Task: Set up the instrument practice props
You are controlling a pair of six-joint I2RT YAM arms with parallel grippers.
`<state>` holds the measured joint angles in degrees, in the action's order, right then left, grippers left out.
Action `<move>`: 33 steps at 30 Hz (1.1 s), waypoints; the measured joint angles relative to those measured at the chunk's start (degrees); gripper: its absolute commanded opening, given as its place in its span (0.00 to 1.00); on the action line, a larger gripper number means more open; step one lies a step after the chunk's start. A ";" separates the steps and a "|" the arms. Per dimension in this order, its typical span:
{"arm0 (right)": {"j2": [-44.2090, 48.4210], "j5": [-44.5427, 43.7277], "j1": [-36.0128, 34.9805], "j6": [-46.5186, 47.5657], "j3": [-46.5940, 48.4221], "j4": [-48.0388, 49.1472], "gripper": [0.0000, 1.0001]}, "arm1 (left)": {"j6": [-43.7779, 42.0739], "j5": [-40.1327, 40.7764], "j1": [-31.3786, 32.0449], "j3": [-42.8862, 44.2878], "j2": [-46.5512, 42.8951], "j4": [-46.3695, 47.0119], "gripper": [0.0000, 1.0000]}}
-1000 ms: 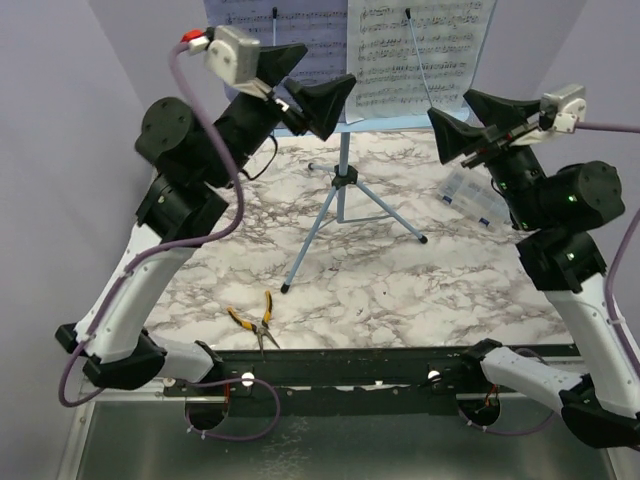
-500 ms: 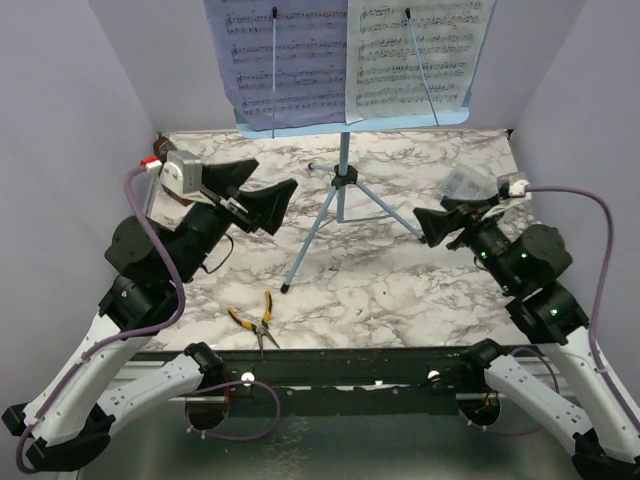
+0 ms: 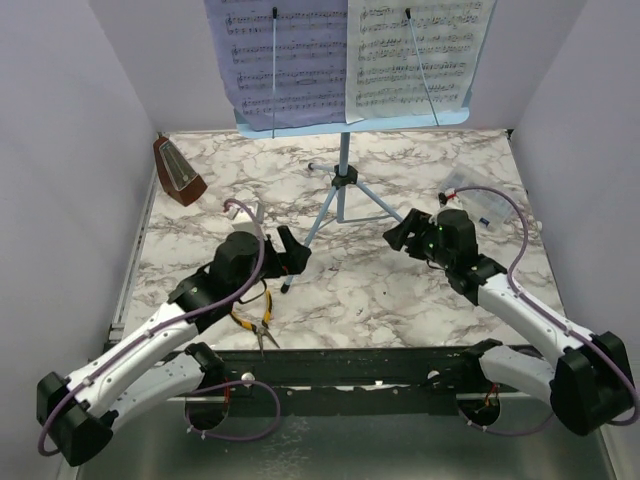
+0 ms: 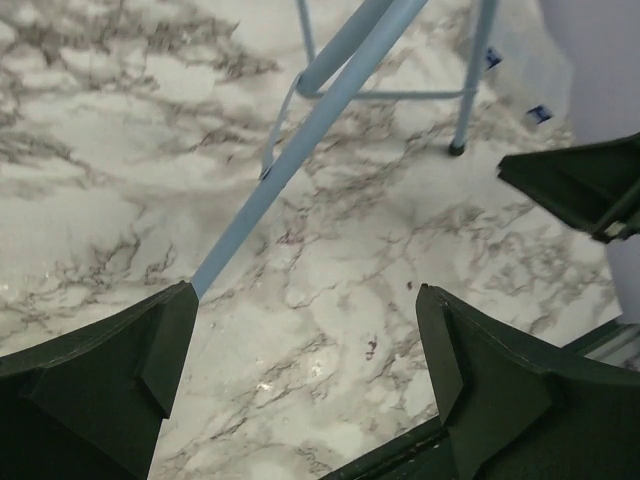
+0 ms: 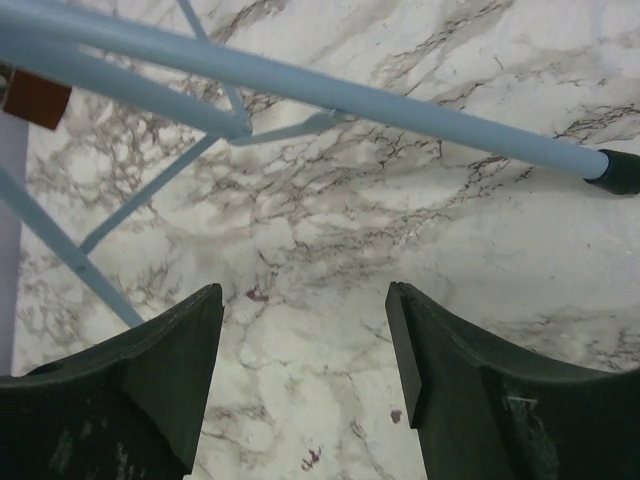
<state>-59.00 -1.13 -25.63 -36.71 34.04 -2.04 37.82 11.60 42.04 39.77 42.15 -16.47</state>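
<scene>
Tip risk: music stand (image 3: pixel 343 178) is flanked low by both arms.
Left gripper (image 3: pixel 291 252) and right gripper (image 3: pixel 399 233) are spread, empty; if a leg is clipped, sheet music (image 3: pixel 385 60) is dumped.

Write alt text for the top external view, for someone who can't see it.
A light blue tripod music stand holding sheet music stands on a marble table, with both arms low and the left gripper and right gripper open either side of its legs. A brown metronome sits back left.
</scene>
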 measured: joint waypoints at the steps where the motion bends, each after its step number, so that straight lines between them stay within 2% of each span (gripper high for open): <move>1: -1.77 1.66 1.53 -0.70 0.00 1.51 0.68 | 1.18 -0.04 -0.09 -0.79 2.80 0.04 0.99; 8: -12.74 13.53 10.62 -5.03 -0.66 12.39 0.66 | 5.33 -2.29 -1.49 -6.08 11.65 5.25 0.99; 14: -21.40 22.27 19.91 -7.85 -0.94 20.13 0.66 | 6.03 -3.30 -5.22 -6.36 17.49 12.26 0.99; 19: -25.38 26.86 22.51 -8.57 -0.87 23.26 0.66 | 5.31 -6.25 -7.82 -6.32 25.24 19.91 0.99; 26: -26.77 31.89 23.82 -6.78 0.22 23.45 0.66 | 2.05 -8.33 -8.31 -4.39 34.60 24.04 0.94; 29: -25.97 33.22 23.82 -3.89 0.59 22.67 0.70 | 0.42 -7.96 -8.31 -3.43 36.39 24.76 0.88; 33: -22.29 33.35 23.82 1.20 2.08 18.86 0.78 | -0.87 -7.72 -8.24 -3.02 37.29 25.99 0.86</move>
<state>-81.30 32.23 -1.80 -35.51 36.12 16.82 36.95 3.88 33.80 36.75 79.44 9.52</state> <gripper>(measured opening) 0.728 0.877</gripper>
